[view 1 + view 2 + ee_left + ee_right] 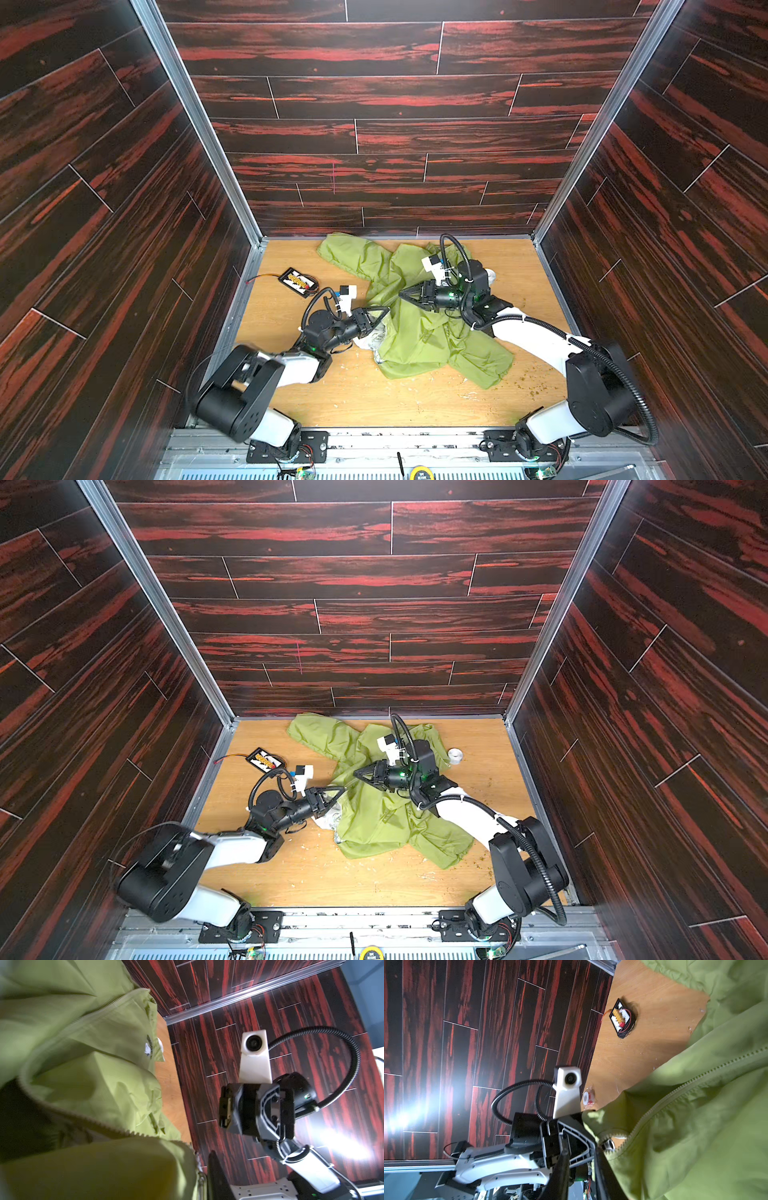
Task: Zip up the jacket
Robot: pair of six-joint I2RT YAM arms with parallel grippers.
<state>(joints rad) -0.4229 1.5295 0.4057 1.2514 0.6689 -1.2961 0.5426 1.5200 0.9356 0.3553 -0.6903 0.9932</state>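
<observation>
The lime-green jacket (415, 328) (374, 812) lies crumpled on the wooden table (324, 395), front open, with some white lining (369, 340) showing at its left edge. My left gripper (385, 310) (342, 789) is shut on the jacket's front edge; in the left wrist view fabric (93, 1167) covers one finger, beside the zipper teeth (87, 1119). My right gripper (402, 293) (356, 773) hovers over the jacket's middle, its jaws apart with nothing between them (581, 1153). A metal zipper slider (609, 1144) sits just beside one of its fingers (600, 1159), where the two tooth rows (695, 1080) meet.
A black board with yellow connectors and red wires (300, 282) (266, 759) (623, 1018) lies at the table's left. A small silver cylinder (455, 755) stands right of the jacket. Dark red wood-pattern walls (395, 137) enclose three sides.
</observation>
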